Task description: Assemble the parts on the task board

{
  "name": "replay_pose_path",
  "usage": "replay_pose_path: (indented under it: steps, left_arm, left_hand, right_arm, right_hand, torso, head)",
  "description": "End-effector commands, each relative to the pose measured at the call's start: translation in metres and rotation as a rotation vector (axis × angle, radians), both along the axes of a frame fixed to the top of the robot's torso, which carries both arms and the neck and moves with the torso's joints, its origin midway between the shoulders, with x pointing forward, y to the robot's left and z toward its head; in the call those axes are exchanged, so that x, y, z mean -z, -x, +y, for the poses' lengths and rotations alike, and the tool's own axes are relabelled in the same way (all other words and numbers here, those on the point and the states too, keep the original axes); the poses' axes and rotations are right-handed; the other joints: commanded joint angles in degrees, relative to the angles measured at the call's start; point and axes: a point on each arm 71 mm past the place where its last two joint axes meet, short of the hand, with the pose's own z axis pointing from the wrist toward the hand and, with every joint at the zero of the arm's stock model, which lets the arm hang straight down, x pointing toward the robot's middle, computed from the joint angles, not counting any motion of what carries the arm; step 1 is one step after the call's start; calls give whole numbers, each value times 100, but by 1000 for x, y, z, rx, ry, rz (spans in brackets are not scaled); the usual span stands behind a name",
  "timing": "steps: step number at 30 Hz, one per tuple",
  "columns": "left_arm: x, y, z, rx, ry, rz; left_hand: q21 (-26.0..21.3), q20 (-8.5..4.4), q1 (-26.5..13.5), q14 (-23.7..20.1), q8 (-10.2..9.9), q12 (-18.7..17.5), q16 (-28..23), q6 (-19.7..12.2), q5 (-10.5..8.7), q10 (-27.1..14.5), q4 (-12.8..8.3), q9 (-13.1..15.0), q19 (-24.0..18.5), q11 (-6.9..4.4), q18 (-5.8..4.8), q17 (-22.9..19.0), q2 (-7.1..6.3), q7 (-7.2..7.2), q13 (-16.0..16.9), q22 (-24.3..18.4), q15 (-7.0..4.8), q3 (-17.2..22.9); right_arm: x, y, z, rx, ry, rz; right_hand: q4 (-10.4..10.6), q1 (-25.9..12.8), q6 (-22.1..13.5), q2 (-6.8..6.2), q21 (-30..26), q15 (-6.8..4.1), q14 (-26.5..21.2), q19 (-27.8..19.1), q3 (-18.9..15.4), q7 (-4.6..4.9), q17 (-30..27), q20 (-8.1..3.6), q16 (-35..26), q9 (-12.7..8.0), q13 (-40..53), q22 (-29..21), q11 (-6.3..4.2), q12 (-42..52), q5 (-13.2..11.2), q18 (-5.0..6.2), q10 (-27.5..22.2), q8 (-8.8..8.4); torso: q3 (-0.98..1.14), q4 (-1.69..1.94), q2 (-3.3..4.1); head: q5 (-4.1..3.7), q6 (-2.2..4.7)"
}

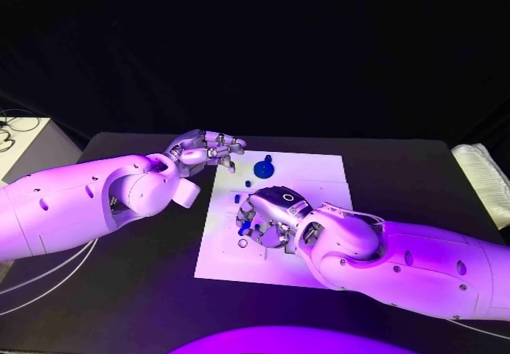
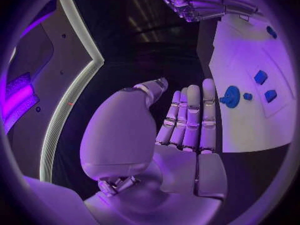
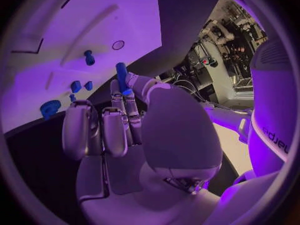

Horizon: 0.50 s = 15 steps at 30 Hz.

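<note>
Right robot hand (image 3: 125, 130) is pinching a blue peg (image 3: 121, 77) over the task board (image 1: 319, 173), left robot hand (image 1: 207, 153) idling with fingers apart; placing next, needing alignment with the marked circle.

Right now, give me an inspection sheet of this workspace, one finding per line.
Surface: black table, with the white task board in its middle.
Job's things: round blue part near the board's far edge; small blue parts further in; a small ring on the board.
Clutter: pale folded material at the table's right edge.
Hands: left hand holds nothing, hovering at the board's far left corner; right hand is over the board, pinching a blue peg.
Cables: white cables under the left arm.
Surroundings: dark backdrop; a grey stand to the table's left.
</note>
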Motion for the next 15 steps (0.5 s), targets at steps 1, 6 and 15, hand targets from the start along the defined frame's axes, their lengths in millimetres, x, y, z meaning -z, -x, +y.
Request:
replay_pose_path:
  steps: [1,6,15]
  left_arm:
    - [-1,0,-3,18,12,-1]
    - [-1,0,-3,19,11,0]
    - [-1,0,-3,19,11,1]
  left_hand:
    - [-20,6,-35,14,31,-1,-38,-43,-38,-40,36,-8,36,-13,78,7,2,15,-7,-9,8,2]
    - [-20,6,-35,14,31,-1,-38,-43,-38,-40,36,-8,36,-13,78,7,2,15,-7,-9,8,2]
    - [-20,6,-35,14,31,-1,-38,-43,-38,-40,36,-8,36,-13,78,7,2,15,-7,-9,8,2]
  right_arm:
    - [6,1,3,-26,11,-11]
    - [13,2,4,-29,26,2]
    - [19,3,5,-33,42,12]
  right_hand:
    - [-510,-4,12,52,31,-47,170,226,489,30,5,-47,16,4,260,790,-340,29,31,-88,367,16]
    - [-510,-4,12,52,31,-47,170,226,489,30,5,-47,16,4,260,790,-340,29,31,-88,367,16]
    - [-528,-13,8,51,24,-45,169,224,496,33,-1,-46,14,8,264,789,-336,23,30,-87,366,17]
  torso:
    - [0,0,-2]
    - [2,-1,-2]
    - [3,-4,-2]
  head:
    - [44,-24]
    - [64,-38]
    - [79,-53]
